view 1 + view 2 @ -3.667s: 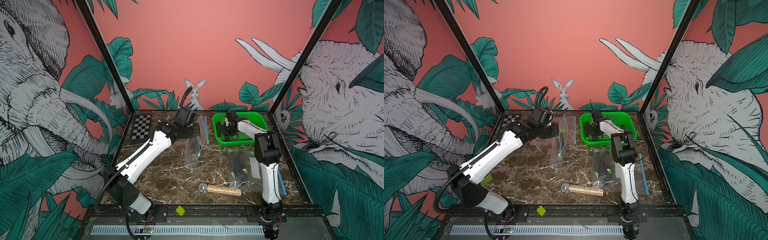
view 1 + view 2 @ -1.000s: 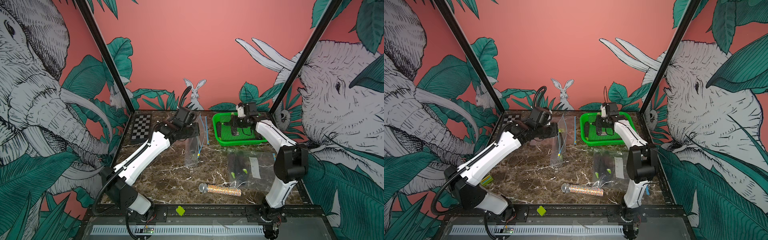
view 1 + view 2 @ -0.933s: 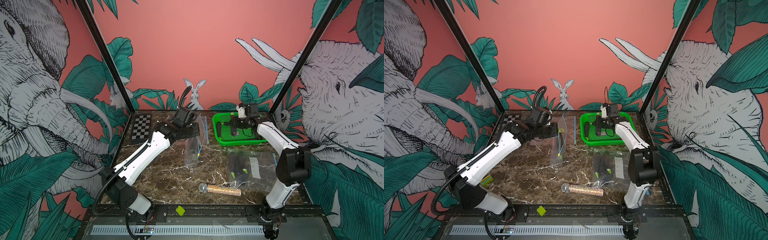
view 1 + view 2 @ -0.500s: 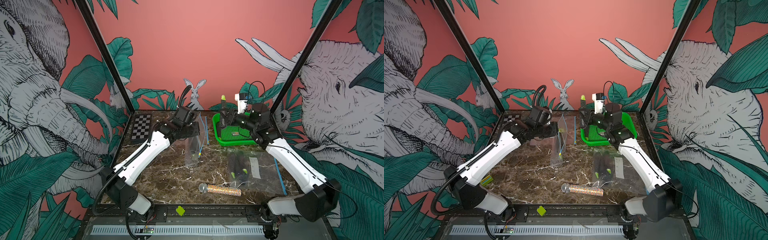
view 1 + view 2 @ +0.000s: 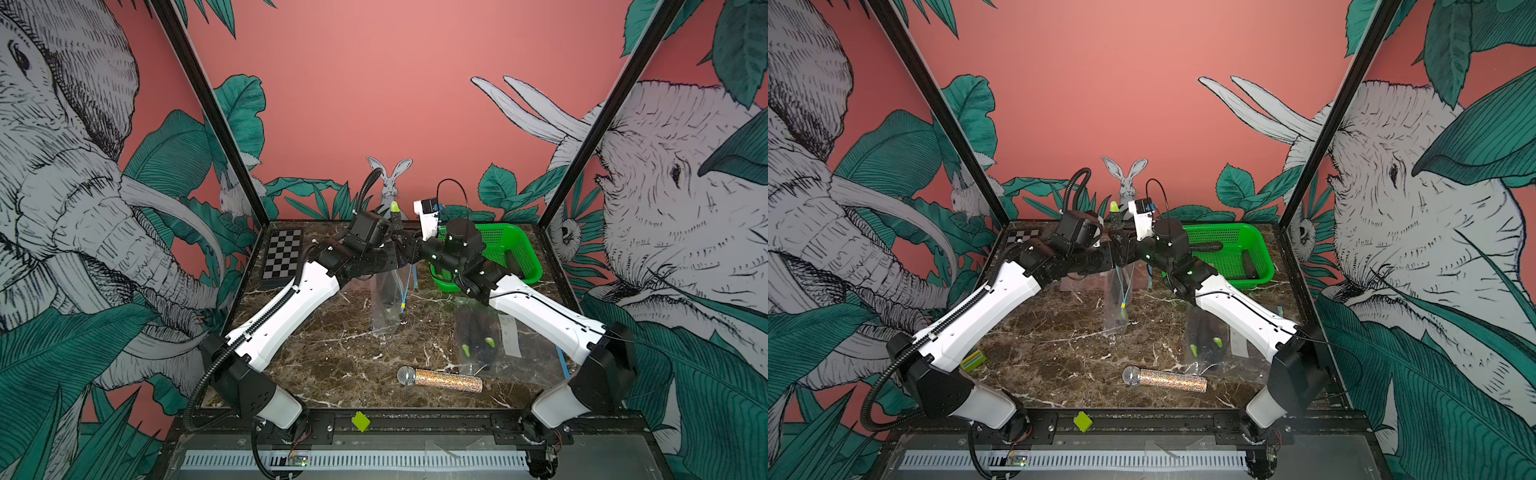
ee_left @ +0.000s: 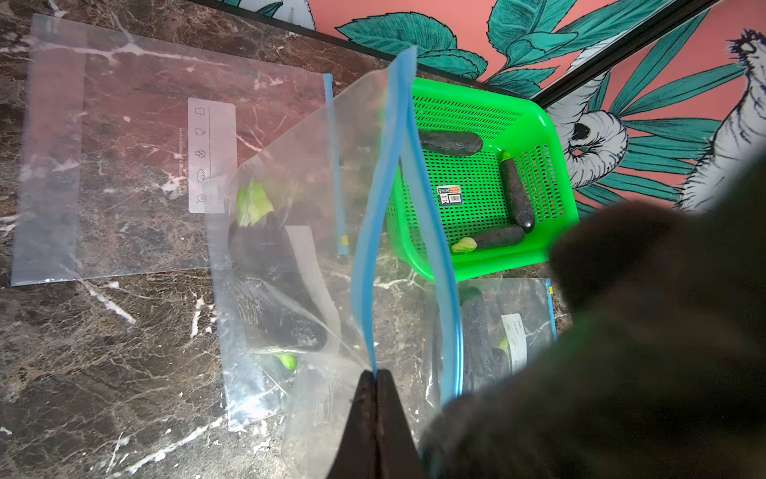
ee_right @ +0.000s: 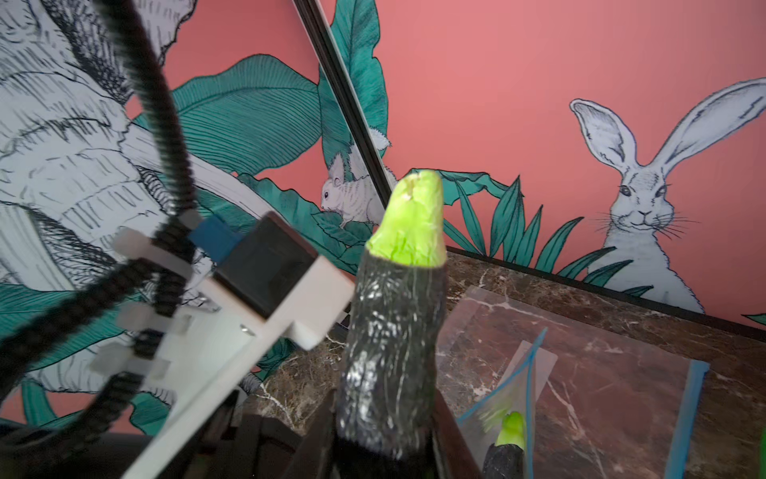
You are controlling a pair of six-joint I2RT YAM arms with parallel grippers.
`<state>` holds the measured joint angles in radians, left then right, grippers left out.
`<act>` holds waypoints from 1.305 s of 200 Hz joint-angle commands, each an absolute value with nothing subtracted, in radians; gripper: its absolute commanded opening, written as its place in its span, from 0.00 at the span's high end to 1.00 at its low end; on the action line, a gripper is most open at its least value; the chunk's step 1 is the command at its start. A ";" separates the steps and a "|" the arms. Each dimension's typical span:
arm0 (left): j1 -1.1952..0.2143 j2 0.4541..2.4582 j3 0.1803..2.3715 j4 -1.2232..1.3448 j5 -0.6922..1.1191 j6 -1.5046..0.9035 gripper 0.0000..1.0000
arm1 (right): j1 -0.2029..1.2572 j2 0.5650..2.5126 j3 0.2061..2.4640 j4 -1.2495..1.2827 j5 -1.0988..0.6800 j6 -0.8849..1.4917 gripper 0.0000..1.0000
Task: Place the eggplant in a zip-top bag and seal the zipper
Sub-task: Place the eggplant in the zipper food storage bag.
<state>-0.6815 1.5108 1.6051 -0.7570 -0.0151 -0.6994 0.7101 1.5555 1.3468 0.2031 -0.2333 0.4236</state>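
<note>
**Eggplant is hanging at the bag's mouth, insertion not yet done**

Nearest the front of the rig, a glittery microphone (image 5: 440,380) is lying on the marble table (image 5: 332,361), and just behind it a filled bag (image 5: 486,340) is lying flat. Mid-table, the left gripper (image 6: 376,373) is pinching one blue lip of the zip-top bag (image 6: 315,166) with its jaws pressed together, holding it up so the mouth is gaping. A second eggplant (image 6: 269,282) looks to be sitting inside already. Right beside it, the right gripper (image 7: 387,439) is clamping the eggplant (image 7: 393,352) by its lower end, upright with the green stem on top, raised above the bag's mouth and not yet in it. Farther back, the green basket (image 5: 511,249) is holding other eggplants (image 6: 518,195), and an empty bag (image 6: 124,166) is lying flat by the rear wall. The step in hand looks like insertion: the eggplant is needing to be tipped and lowered between the two blue lips, then released, before any sealing
</note>
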 commanded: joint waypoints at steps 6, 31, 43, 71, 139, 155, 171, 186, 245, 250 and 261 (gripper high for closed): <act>-0.678 1.482 1.631 -0.764 -0.017 -0.704 1.00 | 0.715 1.561 1.334 0.255 -0.153 0.373 0.73; -0.678 1.477 1.634 -0.769 -0.022 -0.700 1.00 | 0.716 1.572 1.322 0.252 -0.130 0.354 0.73; -0.678 1.477 1.638 -0.769 -0.023 -0.701 1.00 | 0.718 1.577 1.319 0.255 -0.122 0.350 0.73; -0.678 1.477 1.641 -0.764 -0.015 -0.703 1.00 | 0.725 1.592 1.285 0.263 -0.108 0.351 0.73; -0.678 1.489 1.653 -0.759 -0.014 -0.700 1.00 | 0.748 1.592 1.220 0.328 -0.049 0.367 0.64; -0.678 1.496 1.665 -0.767 -0.016 -0.694 1.00 | 0.753 1.590 1.214 0.330 -0.042 0.364 0.62; -0.677 1.501 1.672 -0.773 -0.021 -0.689 1.00 | 0.753 1.574 1.219 0.309 -0.038 0.361 0.59; -0.678 1.502 1.675 -0.775 -0.024 -0.686 1.00 | 0.753 1.542 1.220 0.283 -0.033 0.354 0.54; -0.671 1.502 1.685 -0.790 -0.108 -0.710 1.00 | 0.706 1.354 1.254 0.051 -0.072 0.362 0.28; -0.670 1.499 1.684 -0.788 -0.121 -0.721 1.00 | 0.695 1.341 1.262 0.023 -0.091 0.369 0.26; -0.671 1.490 1.684 -0.781 -0.160 -0.758 1.00 | 0.673 1.315 1.263 -0.011 -0.131 0.382 0.21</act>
<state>-0.6769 1.5108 1.6547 -0.7616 -0.0650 -0.6991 0.7155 1.3849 1.2289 0.0765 -0.0620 0.3607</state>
